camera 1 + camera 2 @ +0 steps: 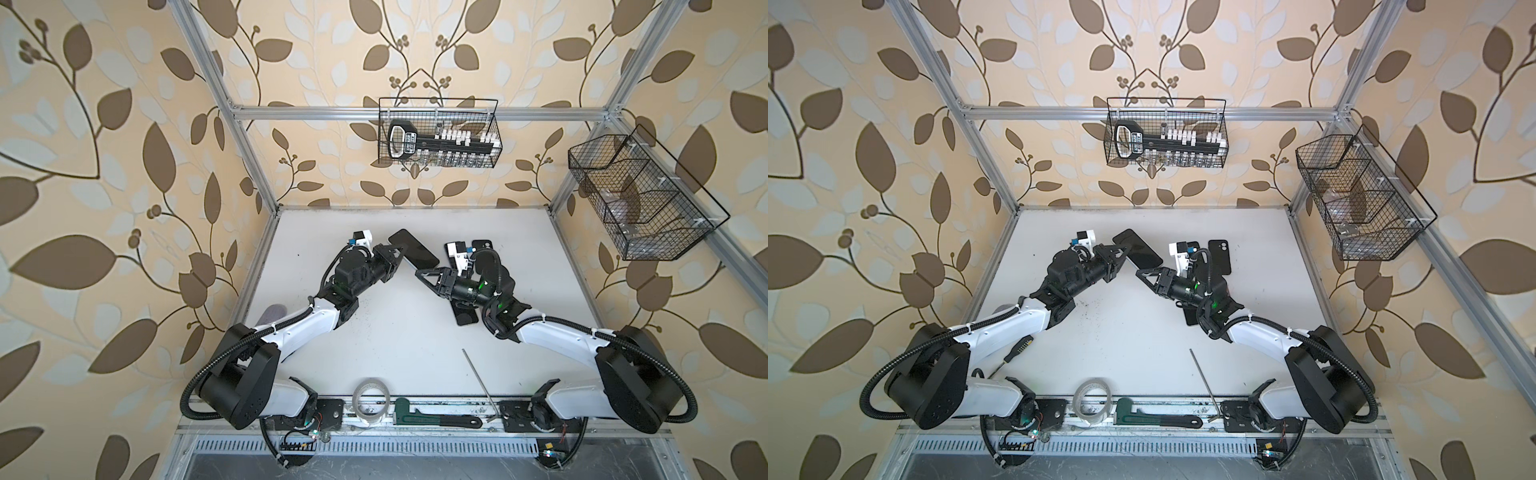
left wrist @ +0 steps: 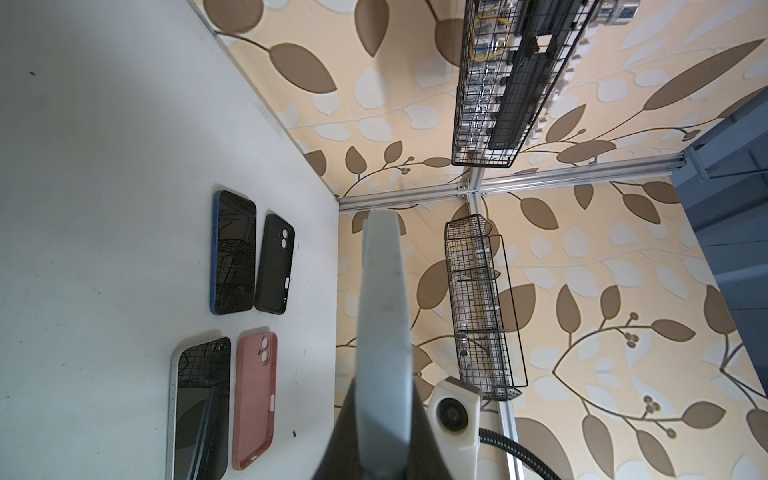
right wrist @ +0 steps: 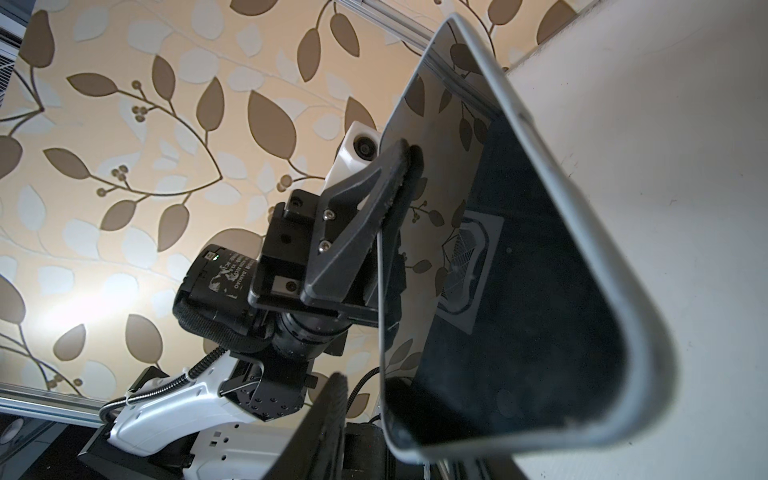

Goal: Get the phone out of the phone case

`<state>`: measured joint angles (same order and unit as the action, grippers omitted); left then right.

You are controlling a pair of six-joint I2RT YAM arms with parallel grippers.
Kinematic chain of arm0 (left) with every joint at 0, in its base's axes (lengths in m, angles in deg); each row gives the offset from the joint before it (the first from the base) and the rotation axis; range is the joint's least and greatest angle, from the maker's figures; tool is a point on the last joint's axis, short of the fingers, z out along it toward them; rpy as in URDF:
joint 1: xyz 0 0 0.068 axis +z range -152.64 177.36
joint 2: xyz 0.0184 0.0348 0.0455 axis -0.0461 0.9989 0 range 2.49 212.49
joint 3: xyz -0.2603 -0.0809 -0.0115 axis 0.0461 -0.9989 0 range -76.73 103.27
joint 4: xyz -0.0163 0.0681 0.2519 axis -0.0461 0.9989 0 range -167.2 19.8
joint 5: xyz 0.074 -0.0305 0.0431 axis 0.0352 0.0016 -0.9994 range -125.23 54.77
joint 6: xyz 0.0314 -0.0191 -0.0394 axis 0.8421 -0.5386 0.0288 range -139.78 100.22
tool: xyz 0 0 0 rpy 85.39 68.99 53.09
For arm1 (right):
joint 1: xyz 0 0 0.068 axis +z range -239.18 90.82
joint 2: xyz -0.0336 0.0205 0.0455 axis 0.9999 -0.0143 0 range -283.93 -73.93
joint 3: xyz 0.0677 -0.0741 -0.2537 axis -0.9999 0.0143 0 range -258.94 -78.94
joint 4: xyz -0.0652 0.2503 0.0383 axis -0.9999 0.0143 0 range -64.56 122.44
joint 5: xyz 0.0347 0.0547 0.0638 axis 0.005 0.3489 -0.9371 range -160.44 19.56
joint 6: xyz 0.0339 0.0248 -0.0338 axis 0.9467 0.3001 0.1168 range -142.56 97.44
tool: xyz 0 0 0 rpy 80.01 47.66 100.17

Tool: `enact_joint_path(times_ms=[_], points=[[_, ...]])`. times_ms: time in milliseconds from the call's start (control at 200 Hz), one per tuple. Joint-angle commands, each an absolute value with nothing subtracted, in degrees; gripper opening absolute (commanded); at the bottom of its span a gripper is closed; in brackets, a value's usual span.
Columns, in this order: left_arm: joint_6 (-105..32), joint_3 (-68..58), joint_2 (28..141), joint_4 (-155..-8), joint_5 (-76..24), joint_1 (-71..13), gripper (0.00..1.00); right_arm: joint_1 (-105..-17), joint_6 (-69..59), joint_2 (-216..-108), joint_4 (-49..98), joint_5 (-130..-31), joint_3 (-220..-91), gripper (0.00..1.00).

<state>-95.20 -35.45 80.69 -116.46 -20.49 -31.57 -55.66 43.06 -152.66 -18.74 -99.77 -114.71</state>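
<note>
phone (image 1: 415, 251): black glossy screen, seated in its case | phone case (image 3: 565, 208): pale grey, rim wrapping the phone's edges | pose: held up, tilted, screen showing from above | place: far middle of table | hold: my left gripper (image 1: 400, 252) clamps one long edge

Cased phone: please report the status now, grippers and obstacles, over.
Left gripper shut on cased phone, held above table. Right gripper near its end, jaws unclear. Case not yet off. Spare phones, cases on table, apart.
</note>
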Motion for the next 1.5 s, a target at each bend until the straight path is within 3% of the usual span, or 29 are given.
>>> enact_joint_path(times_ms=[0, 805, 1495], points=[[-95.27, -32.64, 79.88, -121.41, -20.29, -32.26, 0.0, -55.2, 43.86, -152.74, -22.76, -99.49, -114.04, 0.37], [-96.48, -33.3, 78.56, -121.74, -21.17, -33.38, 0.0, -55.61, 43.97, -153.37, -25.96, -98.99, -112.8, 0.17], [-102.95, -33.12, 79.59, -124.31, -23.45, -35.44, 0.0, -56.65, 38.86, -156.82, -31.68, -99.99, -110.94, 0.15]])
